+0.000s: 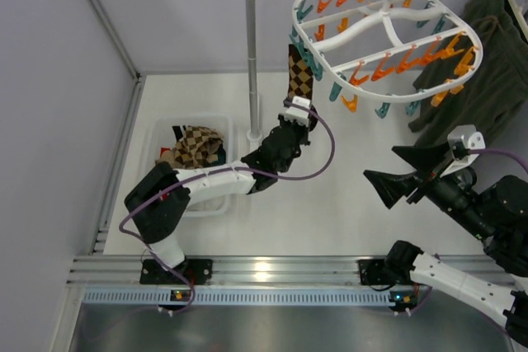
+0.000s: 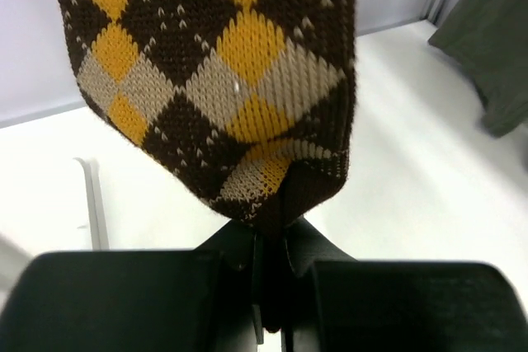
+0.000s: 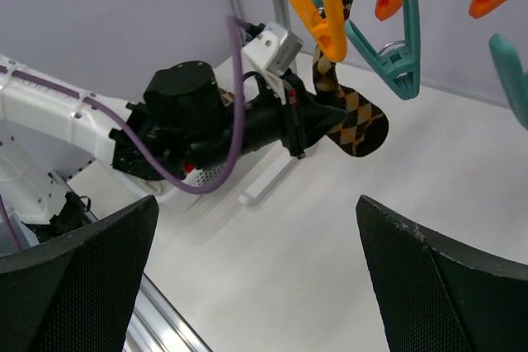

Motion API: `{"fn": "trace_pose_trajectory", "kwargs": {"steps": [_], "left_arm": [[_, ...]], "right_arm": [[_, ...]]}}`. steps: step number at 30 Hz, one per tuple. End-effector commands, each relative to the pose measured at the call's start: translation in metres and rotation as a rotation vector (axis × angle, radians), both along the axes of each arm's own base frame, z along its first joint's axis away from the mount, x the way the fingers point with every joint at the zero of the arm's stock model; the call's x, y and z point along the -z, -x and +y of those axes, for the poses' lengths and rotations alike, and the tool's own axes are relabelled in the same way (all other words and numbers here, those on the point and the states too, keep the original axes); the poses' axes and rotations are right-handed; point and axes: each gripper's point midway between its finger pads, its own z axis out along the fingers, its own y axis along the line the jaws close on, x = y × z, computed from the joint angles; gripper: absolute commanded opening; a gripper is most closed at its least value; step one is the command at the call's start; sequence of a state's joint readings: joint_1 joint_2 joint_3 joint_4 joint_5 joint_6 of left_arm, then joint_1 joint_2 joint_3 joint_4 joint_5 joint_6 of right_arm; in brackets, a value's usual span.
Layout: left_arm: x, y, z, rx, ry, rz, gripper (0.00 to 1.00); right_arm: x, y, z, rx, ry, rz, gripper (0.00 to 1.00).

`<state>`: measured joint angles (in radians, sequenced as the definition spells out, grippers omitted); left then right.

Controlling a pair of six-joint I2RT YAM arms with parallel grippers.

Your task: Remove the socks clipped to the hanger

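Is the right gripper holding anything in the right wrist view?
No, the right gripper is empty: its jaws stand wide apart with nothing between them.

You have one brown, tan and yellow argyle sock [image 1: 300, 72] hanging straight down, clipped at the left rim of the white oval hanger [image 1: 375, 25], its lower end nipped in the left pincer [image 1: 299, 106]. More argyle socks [image 1: 196, 146] lie bunched in the bin [image 1: 153, 139].

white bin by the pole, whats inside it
A bunched brown checkered sock with darker fabric beside it lies in the white bin. The left arm covers the bin's near part.
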<state>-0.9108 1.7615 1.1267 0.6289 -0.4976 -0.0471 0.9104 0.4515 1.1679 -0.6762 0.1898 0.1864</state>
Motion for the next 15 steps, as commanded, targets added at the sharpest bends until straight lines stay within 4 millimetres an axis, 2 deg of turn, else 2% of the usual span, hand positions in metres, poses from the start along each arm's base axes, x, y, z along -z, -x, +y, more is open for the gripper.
{"fn": "trace_pose_trajectory", "kwargs": {"steps": [1, 3, 6, 7, 9, 10, 12, 13, 15], "left_arm": [[-0.044, 0.027, 0.021, -0.097, 0.143, -0.052, 0.0], [-0.046, 0.044, 0.026, -0.099, 0.139, -0.053, 0.0], [-0.051, 0.074, 0.02, -0.074, 0.138, -0.059, 0.0], [-0.051, 0.087, 0.014, -0.061, 0.126, -0.061, 0.0], [-0.054, 0.102, 0.007, -0.045, 0.111, -0.069, 0.0], [-0.055, 0.118, -0.003, -0.02, 0.11, -0.068, 0.0], [-0.06, 0.134, -0.014, -0.005, 0.085, -0.084, 0.0], [-0.052, 0.151, -0.029, 0.026, 0.035, -0.09, 0.0], [-0.056, 0.162, -0.038, 0.007, 0.002, -0.104, 0.0]], "right_arm": [[-0.032, 0.009, -0.011, -0.002, -0.079, -0.059, 0.99], [-0.04, 0.014, -0.017, -0.002, -0.089, -0.072, 0.99], [-0.052, 0.019, -0.023, -0.005, -0.101, -0.094, 1.0], [-0.055, 0.02, -0.024, -0.006, -0.099, -0.098, 1.0], [-0.059, 0.019, -0.027, 0.007, -0.084, -0.104, 0.99], [-0.061, 0.018, -0.028, 0.015, -0.084, -0.106, 0.99], [-0.065, 0.015, -0.031, 0.037, -0.076, -0.104, 0.99], [-0.065, 0.013, -0.032, 0.049, -0.069, -0.1, 0.99], [-0.07, 0.011, -0.033, 0.062, -0.069, -0.097, 1.0]]}}
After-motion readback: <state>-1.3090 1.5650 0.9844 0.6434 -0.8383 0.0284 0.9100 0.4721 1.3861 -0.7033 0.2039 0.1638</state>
